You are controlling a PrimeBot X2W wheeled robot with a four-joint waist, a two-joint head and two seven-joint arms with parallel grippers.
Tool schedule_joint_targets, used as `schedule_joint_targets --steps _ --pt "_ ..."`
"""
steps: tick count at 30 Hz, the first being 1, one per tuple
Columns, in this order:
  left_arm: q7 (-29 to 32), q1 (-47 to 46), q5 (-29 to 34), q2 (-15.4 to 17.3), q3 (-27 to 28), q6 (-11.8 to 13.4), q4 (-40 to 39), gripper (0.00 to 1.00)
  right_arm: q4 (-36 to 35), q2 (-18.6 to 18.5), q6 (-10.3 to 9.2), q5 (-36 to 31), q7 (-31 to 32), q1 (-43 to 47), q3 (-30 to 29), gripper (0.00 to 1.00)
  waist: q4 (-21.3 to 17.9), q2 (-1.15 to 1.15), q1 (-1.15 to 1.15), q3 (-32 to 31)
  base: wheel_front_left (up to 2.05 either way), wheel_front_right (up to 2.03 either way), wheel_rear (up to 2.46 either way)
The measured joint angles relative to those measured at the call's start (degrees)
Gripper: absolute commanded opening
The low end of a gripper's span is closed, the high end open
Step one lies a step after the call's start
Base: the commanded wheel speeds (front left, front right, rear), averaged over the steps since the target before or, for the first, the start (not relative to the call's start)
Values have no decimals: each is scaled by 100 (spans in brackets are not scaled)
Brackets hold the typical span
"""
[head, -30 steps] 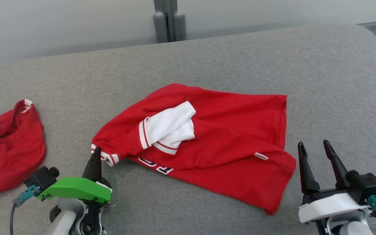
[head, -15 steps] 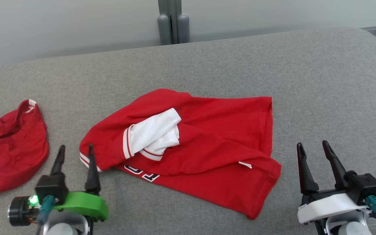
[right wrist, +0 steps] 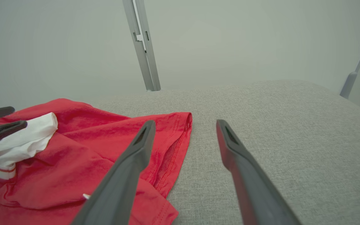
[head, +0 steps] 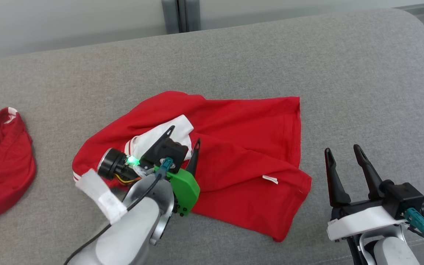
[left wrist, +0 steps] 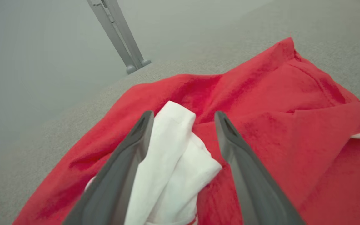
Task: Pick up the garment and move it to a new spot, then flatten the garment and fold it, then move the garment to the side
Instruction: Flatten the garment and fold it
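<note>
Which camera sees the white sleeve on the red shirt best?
The left wrist view: the white sleeve is big and close, right between the open jaws. In the head view the left arm covers part of it. In the right wrist view it is small, at the left edge.

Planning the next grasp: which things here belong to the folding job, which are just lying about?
Job:
red shirt
left end effector, open above its white sleeve
right end effector, open

Lying about:
second red garment, far left
grey post
</note>
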Motion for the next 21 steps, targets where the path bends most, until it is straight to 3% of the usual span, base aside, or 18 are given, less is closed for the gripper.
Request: schedule_joint_targets --steps 2,11,14,15,17,21 --pt "258 -166 -73 -114 -58 -102 311 100 0 1 0 0 0 -17 26 100 -67 0 0 57 0 0 0" --pt "624 -727 76 -216 -165 -65 1126 100 5 1 0 10 0 -43 24 100 -289 0 0 249 0 0 0" --pt "609 -790 74 -223 -166 -65 1262 49 12 0 0 23 0 -62 21 100 -322 0 0 266 0 0 0" --pt "560 -812 74 -224 -164 -48 1290 38 14 0 0 29 0 -63 23 100 -326 0 0 262 0 0 0" --pt "478 -856 74 -226 -164 -45 1312 0 19 0 0 41 0 -71 27 100 -325 0 0 251 0 0 0" --pt "444 -887 38 -275 -180 -89 1360 0 29 0 0 62 0 -85 36 100 -304 0 0 211 0 0 0"
